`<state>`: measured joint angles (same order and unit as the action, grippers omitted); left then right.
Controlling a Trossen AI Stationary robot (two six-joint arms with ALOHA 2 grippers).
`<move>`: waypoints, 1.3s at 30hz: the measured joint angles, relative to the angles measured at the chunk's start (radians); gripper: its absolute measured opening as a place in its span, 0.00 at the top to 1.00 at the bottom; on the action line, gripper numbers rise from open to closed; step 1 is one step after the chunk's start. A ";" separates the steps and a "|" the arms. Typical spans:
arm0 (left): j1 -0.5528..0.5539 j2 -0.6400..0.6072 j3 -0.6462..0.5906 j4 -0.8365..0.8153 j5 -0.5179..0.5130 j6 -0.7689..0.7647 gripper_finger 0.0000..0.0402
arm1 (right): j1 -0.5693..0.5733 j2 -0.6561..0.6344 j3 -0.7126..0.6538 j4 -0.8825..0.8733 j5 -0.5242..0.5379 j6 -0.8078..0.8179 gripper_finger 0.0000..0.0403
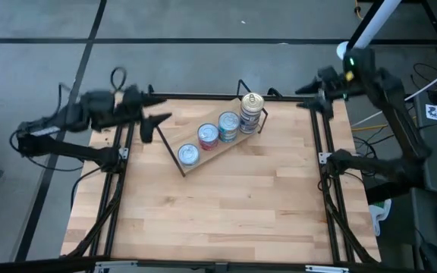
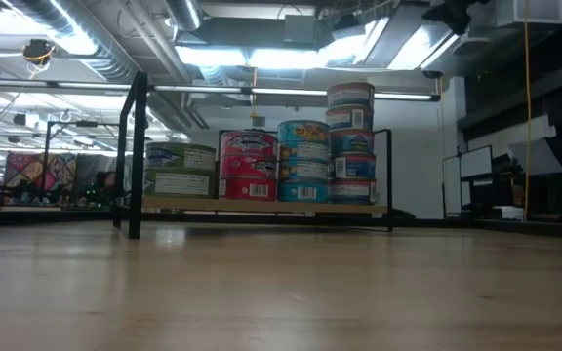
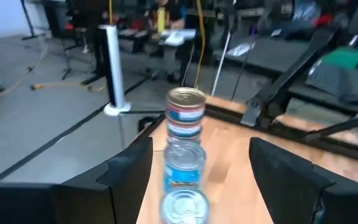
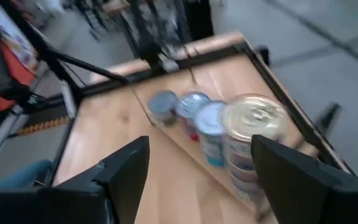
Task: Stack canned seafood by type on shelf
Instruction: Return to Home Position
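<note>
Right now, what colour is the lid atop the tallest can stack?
Gold; the top can's lid shows best in the right wrist view.

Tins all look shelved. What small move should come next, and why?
Probably draw both arms back to rest. The canned seafood stands in four stacks on the shelf, no tin shows loose on the table, and the left pincer and right pincer are open and empty.

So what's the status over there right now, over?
Left gripper open, empty, by left edge of table. Right gripper open, empty, by right edge. Cans in four stacks on shelf. Nothing blocking seen.
</note>
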<state>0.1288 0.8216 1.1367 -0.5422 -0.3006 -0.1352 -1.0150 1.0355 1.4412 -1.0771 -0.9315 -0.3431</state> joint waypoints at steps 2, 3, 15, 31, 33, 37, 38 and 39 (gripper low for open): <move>-0.041 -0.097 -0.178 0.132 -0.019 -0.011 0.35 | 0.053 -0.126 -0.170 0.188 0.016 0.094 0.30; -0.058 -0.138 -0.261 0.198 -0.022 -0.011 0.35 | 0.082 -0.189 -0.261 0.305 0.058 0.162 0.30; -0.131 -0.329 -0.882 0.807 -0.165 0.087 0.35 | 0.450 -0.638 -1.017 1.048 0.619 0.544 0.30; -0.137 -0.616 -1.017 0.676 -0.222 0.084 0.35 | 0.707 -0.855 -1.277 1.089 0.915 0.499 0.30; -0.137 -0.668 -1.018 0.632 -0.222 0.084 0.35 | 0.719 -0.894 -1.279 1.041 0.914 0.500 0.30; -0.137 -0.761 -1.018 0.547 -0.222 0.080 0.35 | 0.728 -0.981 -1.280 0.933 0.931 0.501 0.30; -0.137 -0.781 -1.018 0.530 -0.222 0.081 0.35 | 0.728 -1.002 -1.280 0.909 0.936 0.501 0.30; -0.137 -0.801 -1.018 0.508 -0.222 0.082 0.35 | 0.728 -1.022 -1.280 0.883 0.942 0.501 0.30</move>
<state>-0.0080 0.0202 0.1192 -0.0343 -0.5224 -0.0536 -0.2874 0.0140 0.1612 -0.1946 0.0104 0.1579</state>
